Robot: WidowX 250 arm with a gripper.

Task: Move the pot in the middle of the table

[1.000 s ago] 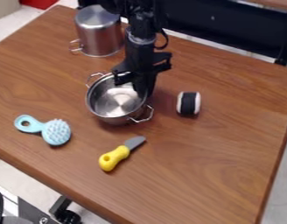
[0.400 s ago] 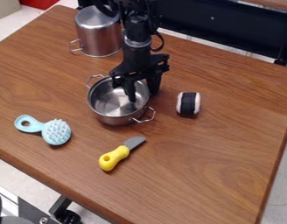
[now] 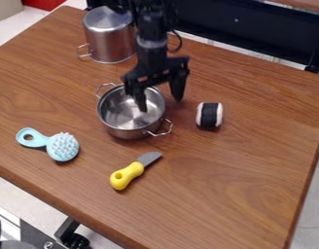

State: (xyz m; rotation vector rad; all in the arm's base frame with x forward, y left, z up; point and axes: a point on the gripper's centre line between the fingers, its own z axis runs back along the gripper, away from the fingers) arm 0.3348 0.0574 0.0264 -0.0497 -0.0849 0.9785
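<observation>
Two-handled pot (image 3: 124, 127): shiny smooth metal. Upturned pot (image 3: 111, 42): brushed-looking metal, soft sheen. Tabletop (image 3: 221, 185): grained wood, satin. Knife (image 3: 128, 175): smooth yellow plastic handle. Brush (image 3: 62, 147): pale blue plastic, bristly head.

The camera view looks down at a slant from above the table (image 3: 233, 194), facing the gripper (image 3: 160, 104) from the side opposite the arm (image 3: 151, 46). It sits far enough back to frame broad stretches of wood all around the gripper.

Brown wooden table (image 3: 240, 180) is supporting round, shallow silver metal pot (image 3: 123, 130), upturned tall silver metal pot (image 3: 110, 44), light-blue bristled brush (image 3: 62, 147), yellow-handled grey-bladed knife (image 3: 128, 175), black-and-white rounded object (image 3: 209, 115).
</observation>
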